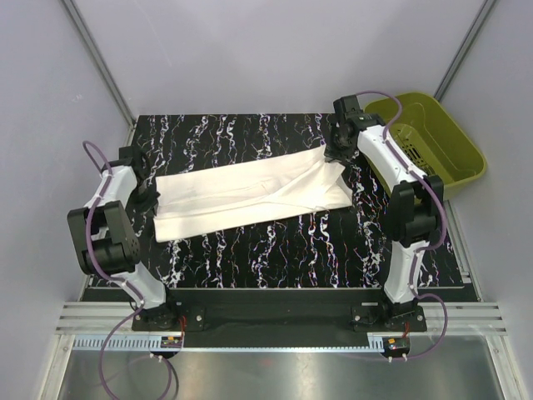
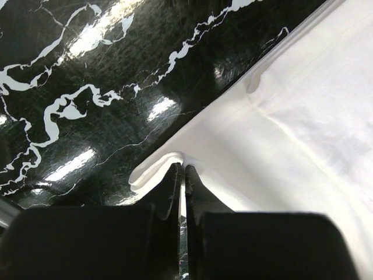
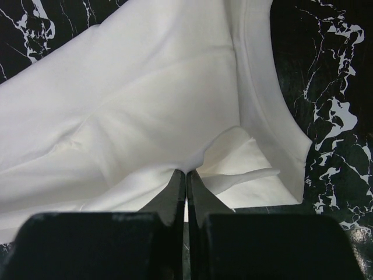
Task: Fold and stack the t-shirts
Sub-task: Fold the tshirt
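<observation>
The tee (image 1: 250, 196) lies plain side up as one long folded band across the middle of the table (image 1: 275, 250), slanting from centre left up toward the upper right of the top view. Its lower long edge is fairly straight. The right end bunches into loose folds.

The left gripper (image 2: 182, 170) is pressed together on the band's left end, pinching a small curled lip of cloth right at the hem. In the left wrist view, bare marble fills the upper left and cloth fills the right.

The right gripper (image 3: 185, 174) is likewise pressed together, pinching the cloth at the band's right end. A hemmed edge runs down the right of that view, with a folded flap tucked under it, and marble shows beyond it on the right.

A wide strip of marble lies open below the tee, and a narrower wedge lies open above it at the upper left. A green bin (image 1: 445, 125) sits off the table's upper right corner, just beside the right arm.
</observation>
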Robot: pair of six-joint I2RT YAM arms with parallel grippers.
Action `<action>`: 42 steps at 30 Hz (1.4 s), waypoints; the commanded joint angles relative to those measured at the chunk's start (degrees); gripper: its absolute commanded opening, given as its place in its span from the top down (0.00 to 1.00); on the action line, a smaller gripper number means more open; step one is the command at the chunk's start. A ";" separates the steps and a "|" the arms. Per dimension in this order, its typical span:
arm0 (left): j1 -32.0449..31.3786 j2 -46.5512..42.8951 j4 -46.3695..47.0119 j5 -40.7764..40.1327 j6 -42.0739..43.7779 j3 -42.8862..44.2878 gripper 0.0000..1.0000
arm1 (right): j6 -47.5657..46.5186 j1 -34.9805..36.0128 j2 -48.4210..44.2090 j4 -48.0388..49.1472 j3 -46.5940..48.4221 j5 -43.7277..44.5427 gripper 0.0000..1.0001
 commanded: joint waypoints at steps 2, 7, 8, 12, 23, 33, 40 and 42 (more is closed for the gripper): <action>0.04 1.96 1.37 -1.14 1.17 3.80 1.00 | -1.17 -1.07 2.25 -0.11 4.25 -0.16 1.00; 0.04 4.25 0.75 -1.76 1.35 5.82 1.00 | -1.17 -1.33 4.54 0.32 6.01 -0.60 1.00; 0.04 4.51 0.75 -1.85 1.35 6.08 1.00 | -1.17 -1.33 5.07 0.50 6.01 -0.51 1.00; 0.13 5.57 0.58 -1.94 1.44 6.70 0.99 | -1.09 -1.33 6.30 0.85 7.41 -0.51 1.00; 0.04 8.38 0.75 -2.20 1.17 8.37 0.96 | -0.38 -1.42 9.47 1.20 8.91 -0.51 1.00; 0.04 9.61 0.93 -2.90 0.82 8.81 0.96 | -0.56 -1.77 13.68 1.29 13.48 -0.51 0.97; 0.13 9.18 1.02 -4.82 0.73 8.46 0.85 | -0.64 -1.86 17.10 2.43 15.24 -0.60 0.90; 0.04 7.60 1.45 -5.89 0.56 7.58 0.62 | -1.08 -2.12 18.25 1.74 17.43 -0.51 0.83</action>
